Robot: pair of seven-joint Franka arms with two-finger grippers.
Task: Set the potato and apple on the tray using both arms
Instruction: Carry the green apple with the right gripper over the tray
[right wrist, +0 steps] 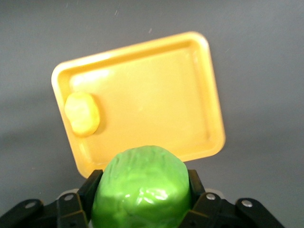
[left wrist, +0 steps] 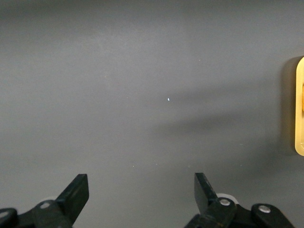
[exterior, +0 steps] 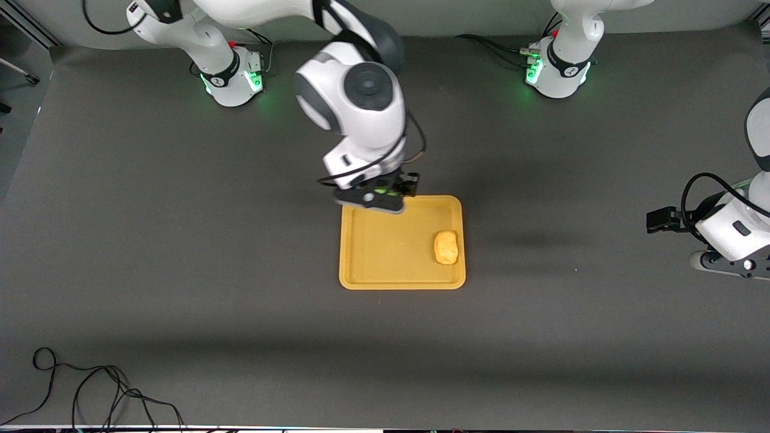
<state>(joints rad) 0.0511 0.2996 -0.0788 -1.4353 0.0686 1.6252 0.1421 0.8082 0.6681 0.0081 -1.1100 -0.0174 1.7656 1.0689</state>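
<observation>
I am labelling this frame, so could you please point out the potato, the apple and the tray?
potato (exterior: 446, 247), front view, middle of its skin.
apple (right wrist: 141, 187), right wrist view, top of the green ball.
tray (exterior: 385, 252), front view, bare floor of the tray.

We find the tray (exterior: 385, 264) at the centre of the front frame, flat on the tabletop (exterior: 180, 240). The potato (exterior: 446, 247) lies in the tray against the rim at the left arm's end. The right claw (exterior: 385, 193) hangs over the tray's edge toward the robots' bases, at upper centre of the frame, clamped around the apple (right wrist: 142, 190). The left claw (left wrist: 140, 197), at the frame's right edge, waits over bare tabletop with its fingers spread, well apart from the tray.
</observation>
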